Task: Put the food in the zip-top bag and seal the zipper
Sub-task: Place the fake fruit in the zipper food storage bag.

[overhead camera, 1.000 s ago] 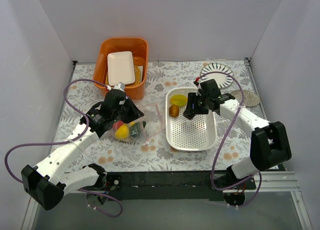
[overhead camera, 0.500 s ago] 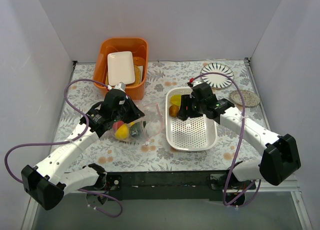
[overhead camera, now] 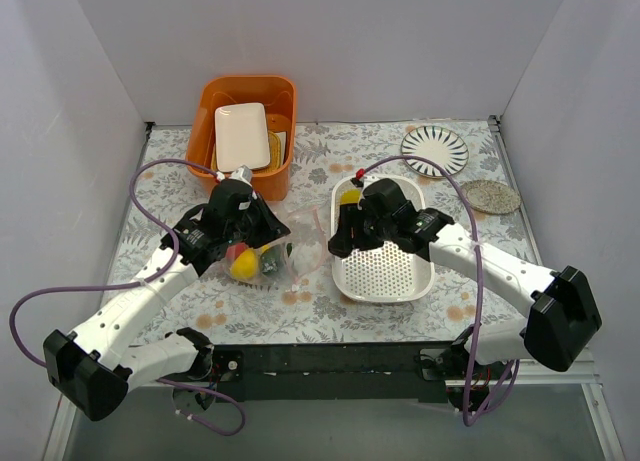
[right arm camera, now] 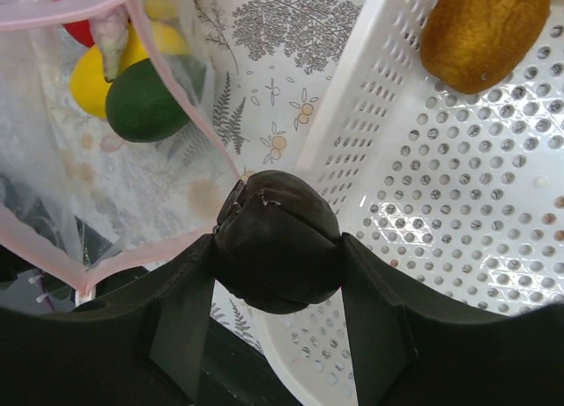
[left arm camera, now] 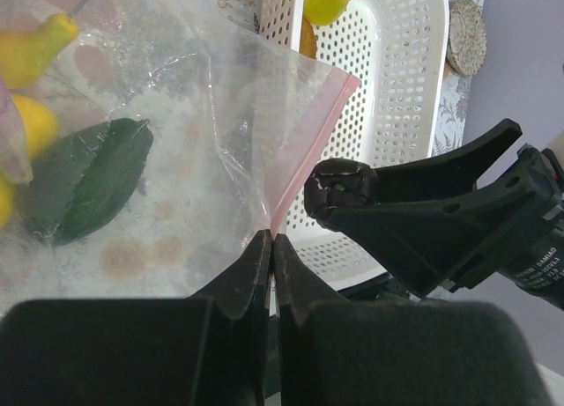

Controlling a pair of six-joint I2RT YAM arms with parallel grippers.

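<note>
Zip-top bag (left arm camera: 203, 115) edge is pinched tight in your left gripper (left arm camera: 271, 247); your right gripper (right arm camera: 275, 245), jaws partway open, clamps a dark brown food piece (right arm camera: 275, 230).

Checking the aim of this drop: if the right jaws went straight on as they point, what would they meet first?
Likely the tablecloth between the bag and the basket, perhaps clipping the bag; depth unclear.
</note>
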